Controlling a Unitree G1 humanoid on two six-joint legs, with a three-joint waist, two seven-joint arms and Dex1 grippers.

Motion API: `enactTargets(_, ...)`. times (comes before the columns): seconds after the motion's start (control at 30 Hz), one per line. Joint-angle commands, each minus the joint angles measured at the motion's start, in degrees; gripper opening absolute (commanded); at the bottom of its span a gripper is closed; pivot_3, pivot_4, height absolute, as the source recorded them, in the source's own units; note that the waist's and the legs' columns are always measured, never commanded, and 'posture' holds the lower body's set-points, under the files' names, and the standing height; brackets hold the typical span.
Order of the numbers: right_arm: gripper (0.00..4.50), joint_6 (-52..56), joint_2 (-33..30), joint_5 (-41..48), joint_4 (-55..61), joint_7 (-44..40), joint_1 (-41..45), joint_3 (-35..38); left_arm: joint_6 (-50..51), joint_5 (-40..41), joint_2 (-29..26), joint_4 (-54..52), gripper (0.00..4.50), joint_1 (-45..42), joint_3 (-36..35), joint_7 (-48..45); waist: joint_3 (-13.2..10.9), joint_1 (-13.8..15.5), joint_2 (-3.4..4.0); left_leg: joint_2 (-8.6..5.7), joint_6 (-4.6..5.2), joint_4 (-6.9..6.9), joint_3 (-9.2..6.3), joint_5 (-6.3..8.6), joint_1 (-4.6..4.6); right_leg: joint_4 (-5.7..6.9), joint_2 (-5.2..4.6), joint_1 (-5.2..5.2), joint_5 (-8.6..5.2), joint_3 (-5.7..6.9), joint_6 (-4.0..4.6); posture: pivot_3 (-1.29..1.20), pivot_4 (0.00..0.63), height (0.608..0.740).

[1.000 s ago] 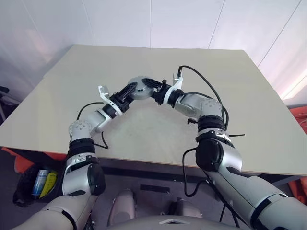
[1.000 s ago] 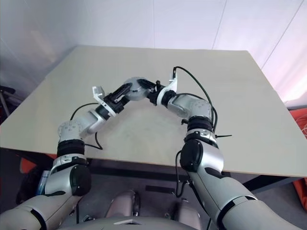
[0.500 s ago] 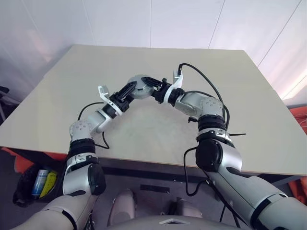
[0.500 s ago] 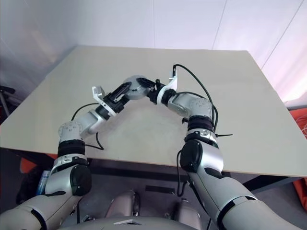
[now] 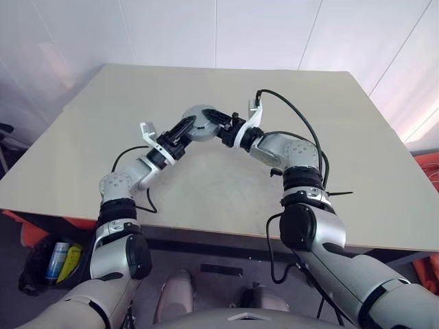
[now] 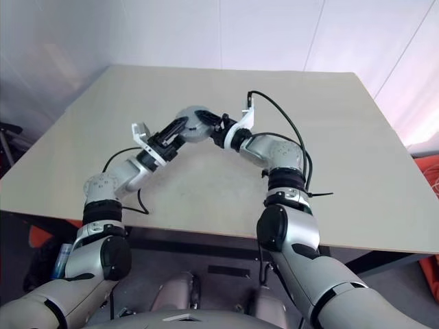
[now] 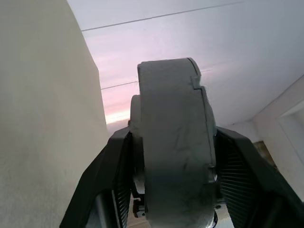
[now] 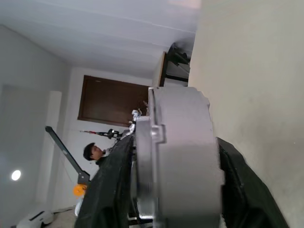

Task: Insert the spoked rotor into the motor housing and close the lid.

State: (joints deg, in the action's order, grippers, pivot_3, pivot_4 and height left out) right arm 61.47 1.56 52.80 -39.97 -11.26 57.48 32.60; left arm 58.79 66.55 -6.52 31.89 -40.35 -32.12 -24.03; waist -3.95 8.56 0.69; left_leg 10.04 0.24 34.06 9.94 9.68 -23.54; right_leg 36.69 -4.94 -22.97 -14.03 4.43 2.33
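Left wrist view puts my left gripper (image 7: 168, 190) nearest: its two black fingers (image 7: 114, 175) sit on either flat side of the motor housing (image 7: 173, 142), the grey case standing on edge between them and clamped. On the right wrist view I see my right gripper (image 8: 166, 190) meeting the same grey case from the other side, with a black finger (image 8: 116, 180) on each face; whether those are pressing or have let go I cannot tell. From the head camera, both arms meet over the middle of the tabletop (image 5: 357, 157), and the housing (image 5: 200, 122) is held up off it between the two grippers. Beyond, a person (image 8: 95, 153) stands far back in the room.
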Motion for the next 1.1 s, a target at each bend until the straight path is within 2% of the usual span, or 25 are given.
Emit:
enactTargets(0.03, 4.06, -2.0, 0.0, 0.2, 3.6, -1.6, 1.0, -1.5, 0.1, 1.4, -0.1, -2.6, 2.29, -1.2, -0.4, -0.7, 0.0, 0.0, 0.00, 0.00, 0.00, 0.00, 0.00, 0.00, 0.01, 0.00, 0.00, 0.00, 0.00, 0.00, 0.00, 0.00, 0.000, 0.740)
enactTargets(0.07, 4.46, -2.9, 0.0, -0.1, 3.9, -1.7, 0.9, -1.9, 0.1, 1.4, -0.1, -2.6, 2.29, -1.2, -0.4, -0.8, 0.0, 0.0, 0.00, 0.00, 0.00, 0.00, 0.00, 0.00, 0.01, 0.00, 0.00, 0.00, 0.00, 0.00, 0.00, 0.00, 0.000, 0.740)
enactTargets(0.33, 4.46, -13.0, -0.6, -4.9, 2.2, 0.3, 0.3, -3.2, -2.0, 1.6, -0.4, -3.3, 2.29, -0.6, -1.8, -0.4, 0.0, 0.0, 0.00, 0.00, 0.00, 0.00, 0.00, 0.00, 0.01, 0.00, 0.00, 0.01, 0.00, 0.00, 0.00, 0.00, 0.000, 0.740)
enactTargets(0.6, 4.46, -19.5, -2.5, -7.4, -3.8, 3.1, 1.3, -1.6, -7.7, 3.3, -1.9, -3.8, 2.29, 1.2, -7.8, 1.8, 0.0, -0.3, 0.00, 0.01, 0.00, 0.01, 0.00, 0.00, 0.02, 0.01, 0.01, 0.00, 0.00, -0.01, 0.00, 0.00, 0.000, 0.740)
enactTargets(0.83, 4.46, -20.7, -3.7, -7.5, -5.4, 3.2, 1.3, -0.9, -14.7, 2.0, -3.6, -1.8, 2.29, 3.0, -12.1, 4.2, 0.0, -0.3, -0.01, 0.00, 0.01, 0.02, -0.01, 0.00, 0.01, 0.01, 0.01, 0.01, 0.00, -0.01, 0.00, 0.00, 0.000, 0.740)
enactTargets(1.1, 4.46, -20.5, -4.0, -7.5, -5.8, 3.5, 1.3, -0.9, -21.0, -0.4, -4.3, 2.4, 2.29, 4.1, -13.8, 7.4, 0.0, -0.2, -0.06, -0.01, 0.01, 0.08, -0.04, 0.00, 0.03, 0.01, 0.00, 0.08, 0.02, -0.01, -0.04, 0.00, 0.000, 0.740)
